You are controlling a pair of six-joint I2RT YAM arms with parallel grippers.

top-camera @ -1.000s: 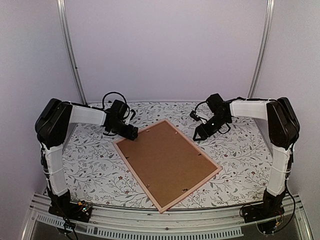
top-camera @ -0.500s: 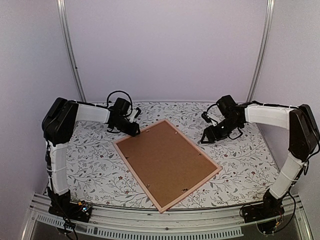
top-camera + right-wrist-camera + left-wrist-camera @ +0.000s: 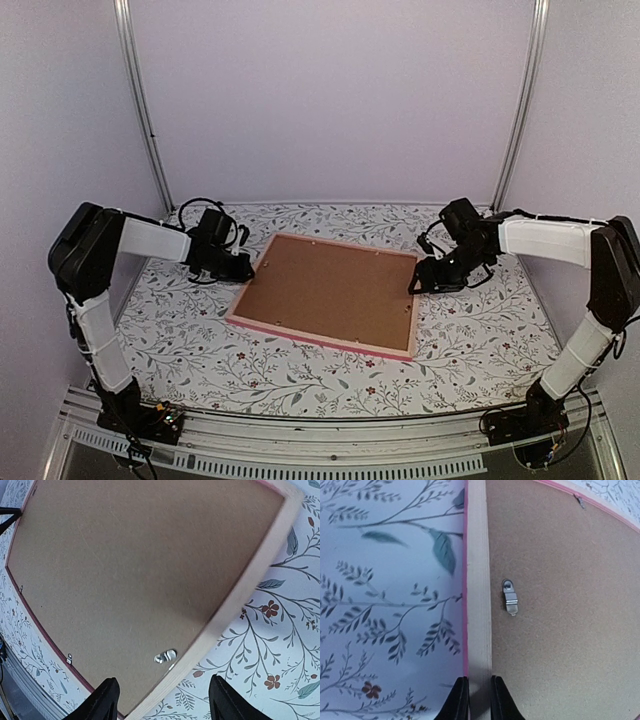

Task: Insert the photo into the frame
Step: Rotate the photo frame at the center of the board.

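well, one flat frame (image 3: pixel 330 290), rough brown with pink trim, left gripper (image 3: pixel 479 682) tight on its wooden edge, right gripper (image 3: pixel 163 680) wide open

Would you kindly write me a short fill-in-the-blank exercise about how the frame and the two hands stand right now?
1. The frame lies with its ___ backing board facing up.
2. Of the left hand and the right hand, the one clamped on the frame's rail is the ___.
3. The right hand straddles the opposite rail with its fingers ___.
Missing words: brown; left; open.
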